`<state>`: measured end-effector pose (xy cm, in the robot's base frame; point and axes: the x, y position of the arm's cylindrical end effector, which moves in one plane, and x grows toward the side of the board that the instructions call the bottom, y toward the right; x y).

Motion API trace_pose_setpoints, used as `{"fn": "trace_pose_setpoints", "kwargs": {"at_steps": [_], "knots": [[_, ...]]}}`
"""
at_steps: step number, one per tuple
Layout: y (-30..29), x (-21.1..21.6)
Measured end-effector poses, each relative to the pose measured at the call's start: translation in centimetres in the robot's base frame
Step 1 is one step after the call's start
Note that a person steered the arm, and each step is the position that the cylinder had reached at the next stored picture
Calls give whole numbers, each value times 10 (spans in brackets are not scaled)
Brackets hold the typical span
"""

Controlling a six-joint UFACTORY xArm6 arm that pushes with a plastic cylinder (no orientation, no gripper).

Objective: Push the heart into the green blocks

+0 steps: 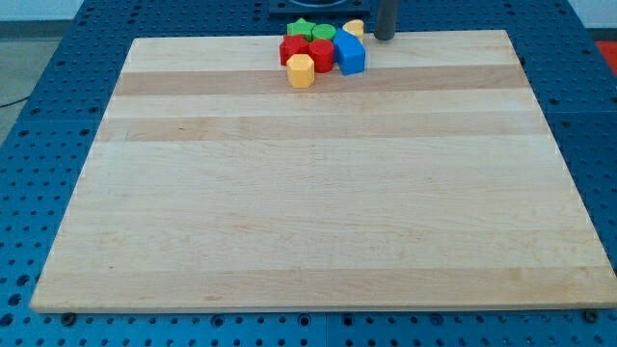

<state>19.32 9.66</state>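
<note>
A tight cluster of blocks sits at the top middle of the wooden board [318,193]. A yellow heart [355,28] lies at the cluster's top right. A green star [302,27] and a round green block [324,33] lie at its top left. Two red blocks [307,52] sit below the green ones. A blue block [350,54] lies between the heart and the red blocks. A yellow hexagon [301,70] is at the cluster's bottom. My tip [385,40] stands just right of the heart, a small gap apart, at the board's top edge.
The board rests on a blue perforated table [39,116] that surrounds it on all sides. The cluster lies close to the board's top edge.
</note>
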Motion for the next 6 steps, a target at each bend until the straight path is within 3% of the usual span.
{"fn": "trace_pose_setpoints", "kwargs": {"at_steps": [6], "knots": [[-62,4]]}}
